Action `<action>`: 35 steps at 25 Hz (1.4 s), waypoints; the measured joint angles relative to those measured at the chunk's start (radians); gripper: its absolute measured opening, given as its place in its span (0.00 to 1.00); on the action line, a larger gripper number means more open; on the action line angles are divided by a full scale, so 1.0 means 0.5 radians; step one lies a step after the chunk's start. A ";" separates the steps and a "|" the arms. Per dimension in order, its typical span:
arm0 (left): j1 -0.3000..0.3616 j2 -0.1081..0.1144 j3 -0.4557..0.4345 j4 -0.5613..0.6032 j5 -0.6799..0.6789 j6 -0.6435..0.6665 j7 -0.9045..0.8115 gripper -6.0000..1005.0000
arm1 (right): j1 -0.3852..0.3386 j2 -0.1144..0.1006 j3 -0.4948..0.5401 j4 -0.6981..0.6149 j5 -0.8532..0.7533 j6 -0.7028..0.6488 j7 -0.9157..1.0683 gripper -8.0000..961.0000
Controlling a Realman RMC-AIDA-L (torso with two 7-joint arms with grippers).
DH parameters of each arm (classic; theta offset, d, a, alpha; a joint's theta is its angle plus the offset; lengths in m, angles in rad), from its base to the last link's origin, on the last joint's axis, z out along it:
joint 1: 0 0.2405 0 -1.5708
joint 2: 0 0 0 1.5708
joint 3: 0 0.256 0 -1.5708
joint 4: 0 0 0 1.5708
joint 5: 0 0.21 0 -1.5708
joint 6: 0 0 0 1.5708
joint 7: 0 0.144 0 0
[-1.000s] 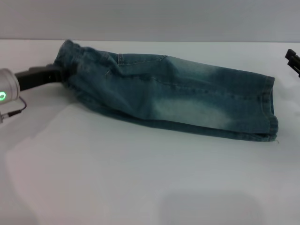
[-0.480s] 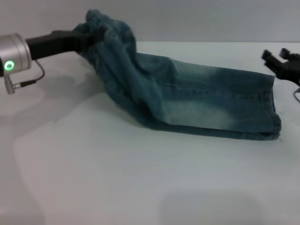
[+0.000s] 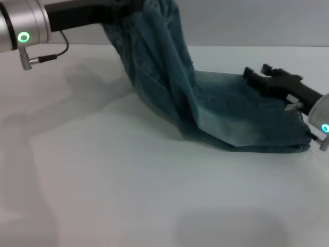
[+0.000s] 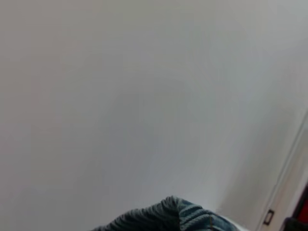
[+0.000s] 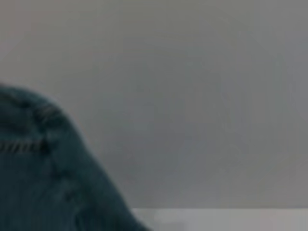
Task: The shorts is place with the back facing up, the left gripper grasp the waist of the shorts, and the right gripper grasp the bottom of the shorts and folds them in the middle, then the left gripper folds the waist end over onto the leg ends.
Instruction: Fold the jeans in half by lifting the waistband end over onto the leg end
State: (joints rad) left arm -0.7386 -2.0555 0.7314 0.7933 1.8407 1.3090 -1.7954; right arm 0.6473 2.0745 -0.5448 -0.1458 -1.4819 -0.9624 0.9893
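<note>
While lengthwise fold already done, final fold underway. Left gripper (image 3: 134, 6) clenched on waist (image 3: 162, 10), raised high above table (image 3: 128, 195). Shorts (image 3: 226, 116) draped down, leg ends (image 3: 303, 144) flat on table. Right gripper (image 3: 255, 73) hovering over legs, fingers spread, empty. Waist-over-hems laydown left.

shorts (image 3: 205, 110): faded blue denim, pale patch | table (image 3: 103, 180): white | left end effector (image 3: 126, 7): black, green ring
</note>
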 joint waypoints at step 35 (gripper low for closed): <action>-0.051 -0.003 0.203 0.126 -0.191 0.063 -0.039 0.12 | 0.459 0.026 -0.192 0.425 -0.217 -0.157 0.216 0.58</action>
State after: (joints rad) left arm -0.7639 -2.0571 0.8329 0.8560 1.7453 1.3404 -1.8151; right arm 0.8770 2.0876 -0.6409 0.0668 -1.5906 -1.0409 1.0973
